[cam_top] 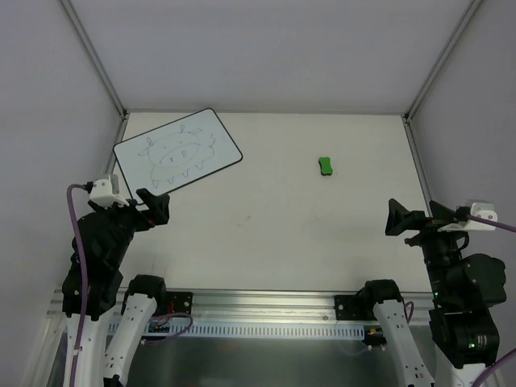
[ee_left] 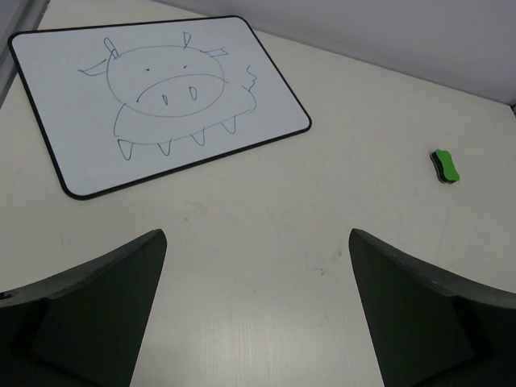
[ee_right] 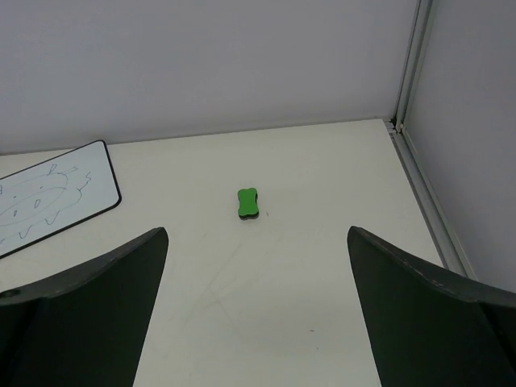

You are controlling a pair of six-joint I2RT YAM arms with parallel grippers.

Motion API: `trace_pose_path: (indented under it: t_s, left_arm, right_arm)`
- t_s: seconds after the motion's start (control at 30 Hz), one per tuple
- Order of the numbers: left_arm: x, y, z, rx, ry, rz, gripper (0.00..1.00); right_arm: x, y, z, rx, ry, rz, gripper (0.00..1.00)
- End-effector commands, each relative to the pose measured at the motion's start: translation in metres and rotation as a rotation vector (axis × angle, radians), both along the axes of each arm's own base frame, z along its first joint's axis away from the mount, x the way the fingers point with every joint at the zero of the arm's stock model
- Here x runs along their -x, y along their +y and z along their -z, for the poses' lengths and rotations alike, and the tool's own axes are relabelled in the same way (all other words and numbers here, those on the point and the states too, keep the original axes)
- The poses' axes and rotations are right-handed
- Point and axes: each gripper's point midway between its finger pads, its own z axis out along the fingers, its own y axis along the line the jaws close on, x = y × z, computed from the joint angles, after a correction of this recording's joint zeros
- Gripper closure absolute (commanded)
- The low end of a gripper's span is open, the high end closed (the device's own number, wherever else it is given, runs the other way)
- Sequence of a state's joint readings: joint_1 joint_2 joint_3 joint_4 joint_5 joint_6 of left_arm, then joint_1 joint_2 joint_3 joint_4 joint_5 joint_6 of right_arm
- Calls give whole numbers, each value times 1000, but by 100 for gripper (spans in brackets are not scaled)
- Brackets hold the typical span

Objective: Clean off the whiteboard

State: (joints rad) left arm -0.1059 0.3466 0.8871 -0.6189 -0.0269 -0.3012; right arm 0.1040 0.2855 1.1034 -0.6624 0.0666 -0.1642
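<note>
The whiteboard (cam_top: 178, 151) lies flat at the back left of the table, turned at an angle, with a blue line doodle of an animal on it. It also shows in the left wrist view (ee_left: 161, 101) and at the left edge of the right wrist view (ee_right: 50, 197). A small green eraser block (cam_top: 325, 165) lies right of centre, apart from the board; it shows in the left wrist view (ee_left: 445, 166) and the right wrist view (ee_right: 247, 203). My left gripper (cam_top: 153, 205) is open and empty just in front of the board. My right gripper (cam_top: 401, 219) is open and empty at the right.
Metal frame posts stand at the back left corner (cam_top: 123, 113) and back right corner (cam_top: 407, 117). White walls close the back and both sides. A rail (cam_top: 266, 302) runs along the near edge between the arm bases.
</note>
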Motion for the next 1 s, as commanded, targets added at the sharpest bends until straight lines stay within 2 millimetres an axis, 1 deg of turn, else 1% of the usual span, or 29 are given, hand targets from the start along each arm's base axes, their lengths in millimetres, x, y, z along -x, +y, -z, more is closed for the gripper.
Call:
trace_pose_path:
  t_s: [0.0, 0.1, 0.13, 0.17, 0.2, 0.23, 0.27, 0.3, 0.33, 0.37, 0.4, 0.43, 0.47, 0.5, 0.53, 0.6, 0.63, 0.67, 0.73, 0.77, 0.83, 0.87, 0.93, 0.97]
  left_arm:
    - [-11, -5, 8, 10, 36, 18, 1]
    - [-21, -7, 18, 9, 96, 18, 1]
    - [-28, -9, 26, 11, 144, 20, 1]
    - [-32, -10, 28, 17, 165, 16, 1]
    - [-38, -9, 31, 23, 188, 5, 1]
    - [-48, -10, 41, 29, 246, -3, 1]
    - [-53, -11, 40, 31, 261, -7, 1]
    - [-59, -10, 43, 45, 286, -27, 1]
    - [-71, -11, 54, 44, 347, -36, 1]
    - [-79, -12, 51, 53, 352, -45, 1]
    - [-86, -12, 55, 57, 378, -57, 1]
    - [-93, -13, 58, 73, 397, -69, 1]
    - [-107, -14, 67, 76, 442, -83, 1]
    - [-118, -14, 69, 103, 444, -108, 1]
    - [-131, -11, 83, 99, 486, -147, 1]
    - [-152, -10, 84, 140, 479, -200, 1]
    - [-164, -9, 100, 138, 524, -222, 1]
    - [-176, -6, 97, 140, 510, -255, 1]
    - [-195, -4, 104, 148, 518, -293, 1]
    - [-211, -5, 115, 140, 551, -303, 1]
    - [-226, -6, 127, 140, 582, -314, 1]
    - [-238, -9, 139, 137, 613, -315, 4]
    - [-247, -10, 151, 144, 639, -325, 6]
    - [-253, -11, 163, 140, 663, -335, 7]
  right_arm:
    - [0, 0, -7, -35, -46, 3, 1]
    - [-5, 2, 0, -68, -23, 4, 1]
    - [-9, 3, 3, -95, -4, 2, 1]
    - [-11, 6, 6, -107, 6, -7, 1]
    - [-16, 10, 16, -114, 36, -24, 1]
    - [-19, 17, 22, -121, 57, -62, 1]
    - [-21, 25, 26, -143, 77, -95, 1]
    - [-23, 28, 31, -151, 89, -108, 1]
    - [-27, 31, 42, -150, 118, -121, 1]
    - [-30, 34, 46, -187, 135, -127, 1]
    - [-32, 37, 48, -189, 141, -141, 1]
    - [-33, 42, 55, -190, 161, -166, 1]
    - [-34, 44, 58, -192, 172, -174, 1]
    - [-35, 46, 61, -196, 182, -184, 1]
    - [-34, 50, 63, -194, 192, -209, 1]
    - [-34, 54, 67, -190, 203, -232, 1]
    - [-33, 57, 68, -189, 206, -251, 1]
    - [-33, 58, 71, -191, 213, -258, 1]
    - [-32, 59, 73, -188, 211, -262, 1]
    - [-31, 58, 75, -186, 212, -257, 1]
    - [-30, 57, 79, -180, 209, -255, 1]
    - [-29, 57, 80, -175, 205, -255, 1]
    - [-29, 56, 83, -171, 204, -251, 1]
    - [-27, 55, 83, -166, 196, -250, 1]
